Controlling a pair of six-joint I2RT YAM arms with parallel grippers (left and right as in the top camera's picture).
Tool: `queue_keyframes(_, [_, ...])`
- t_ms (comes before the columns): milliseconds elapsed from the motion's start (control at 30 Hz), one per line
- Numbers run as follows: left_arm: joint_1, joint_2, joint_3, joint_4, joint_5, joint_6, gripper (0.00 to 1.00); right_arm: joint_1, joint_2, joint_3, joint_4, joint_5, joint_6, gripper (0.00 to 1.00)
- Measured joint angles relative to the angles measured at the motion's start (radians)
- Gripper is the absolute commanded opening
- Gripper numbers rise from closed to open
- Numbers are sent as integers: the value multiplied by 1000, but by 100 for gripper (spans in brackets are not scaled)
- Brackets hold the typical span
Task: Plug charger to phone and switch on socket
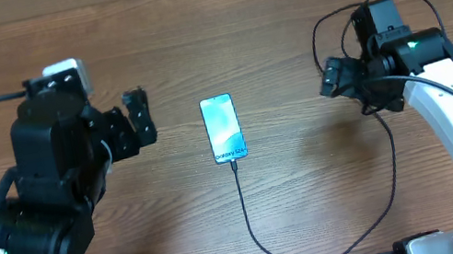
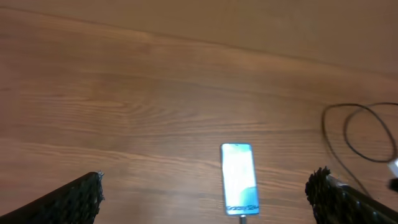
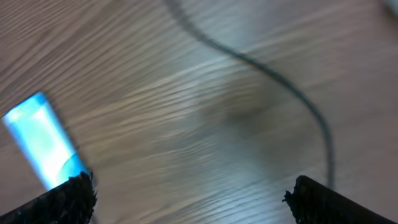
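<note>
While phone (image 1: 223, 128) lies on table (image 1: 286, 42), charger (image 1: 245, 208) touches its bottom edge.

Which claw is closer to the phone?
The left claw: it sits a short gap from the phone, while the right claw stands farther off on the other side.

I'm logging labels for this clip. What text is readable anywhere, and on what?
"Galaxy": small dark print at the lower end of the slim lit blue-and-white phone, overhead view; the rest is too small.
Left wrist view: same line blurred, unreadable.
Right wrist view: nothing legible.
</note>
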Motion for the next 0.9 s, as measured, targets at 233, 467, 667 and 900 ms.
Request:
queue_keyframes(233, [0, 6, 1, -141, -43, 3, 99, -187, 0, 0, -19, 108, 100, 96])
queue_keyframes(467, [0, 41, 1, -76, -63, 27, 100, -438, 0, 0, -58, 127, 118, 21])
queue_keyframes(667, [0, 49, 1, 71, -115, 30, 100, -527, 0, 0, 8, 133, 118, 6])
queue_keyframes(900, [0, 52, 2, 353, -175, 92, 100, -532, 0, 0, 127, 187, 119, 4])
